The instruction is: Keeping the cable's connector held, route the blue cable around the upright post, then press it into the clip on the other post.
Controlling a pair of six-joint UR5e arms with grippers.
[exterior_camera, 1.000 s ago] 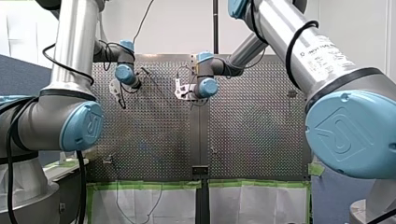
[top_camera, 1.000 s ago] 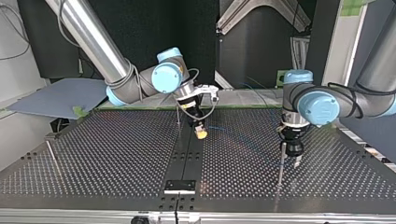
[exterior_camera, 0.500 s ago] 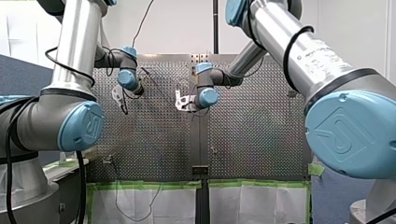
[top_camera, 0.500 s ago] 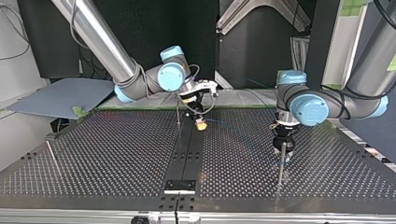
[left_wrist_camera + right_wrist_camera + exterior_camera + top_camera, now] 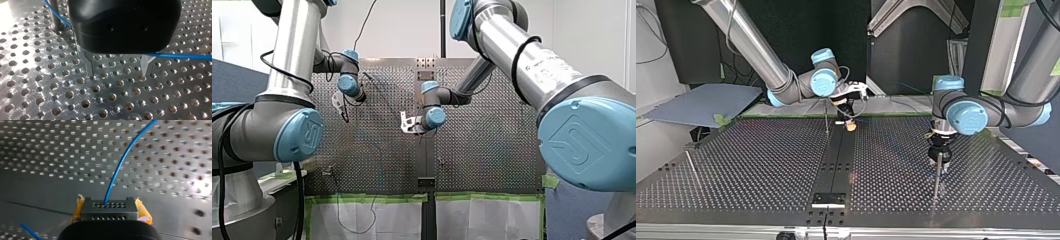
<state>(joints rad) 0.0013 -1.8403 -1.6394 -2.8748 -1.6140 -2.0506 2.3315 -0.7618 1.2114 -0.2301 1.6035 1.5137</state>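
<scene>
In the right wrist view my right gripper (image 5: 110, 216) has its yellow pads (image 5: 78, 207) shut on the black connector (image 5: 109, 208). The blue cable (image 5: 119, 168) curves away from the connector over the perforated table. My left gripper (image 5: 117, 73) stands open in the left wrist view, its metal fingers (image 5: 88, 65) just above the holes with nothing between the tips. The cable (image 5: 182, 56) passes by the base of those fingers and touches an upright post (image 5: 55, 15) beside the gripper. In the top view my left gripper (image 5: 939, 164) hovers at a slim post (image 5: 937, 176) and my right gripper (image 5: 850, 125) is near another post (image 5: 826, 120).
A third thin post (image 5: 690, 167) stands at the top view's left. A black strip (image 5: 836, 160) runs down the table's middle to a small black block (image 5: 828, 199) near the front edge. A grey sheet (image 5: 701, 102) lies beyond the table's far left corner.
My right gripper has carried the connector away from the top view's camera, toward the table's far edge. My left gripper shifted a little toward the slim post, then stayed still.
</scene>
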